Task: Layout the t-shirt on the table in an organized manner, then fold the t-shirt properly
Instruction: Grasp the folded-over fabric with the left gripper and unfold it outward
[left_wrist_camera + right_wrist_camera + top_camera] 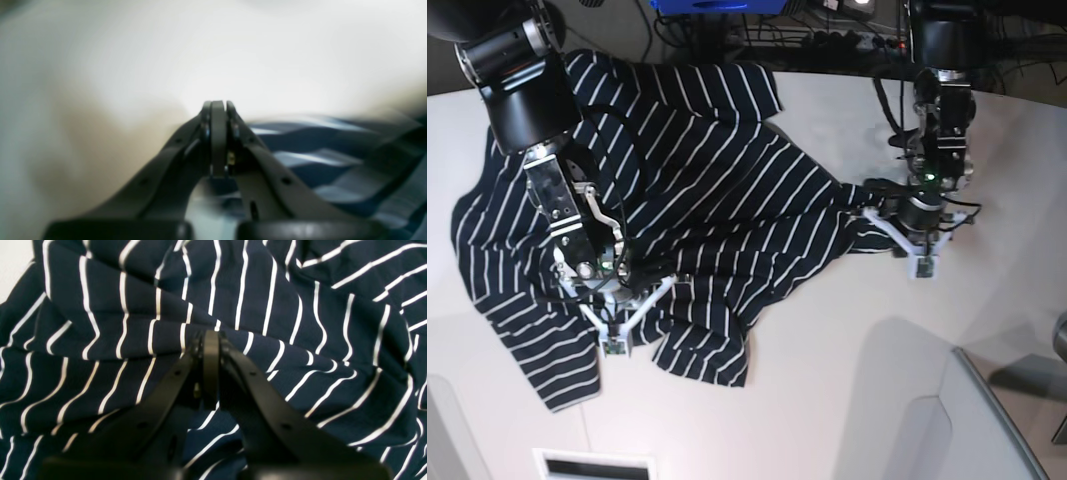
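Your left gripper (867, 205) is shut on nothing at the t-shirt's (687, 190) edge, arm low over the table (827, 360); your right gripper (642, 270), clenched, presses its rumpled middle.

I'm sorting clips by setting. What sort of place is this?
Probably a robotics lab or test bench: two arms work over a bare white table, a striped t-shirt lies rumpled on it, and cables and equipment crowd behind its far edge.

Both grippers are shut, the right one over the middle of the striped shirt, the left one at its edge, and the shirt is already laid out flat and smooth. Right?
Not quite. The t-shirt is still rumpled, with deep folds around the right gripper, as the right wrist view shows. The rest holds: both are shut, and the left gripper sits at the shirt's edge.
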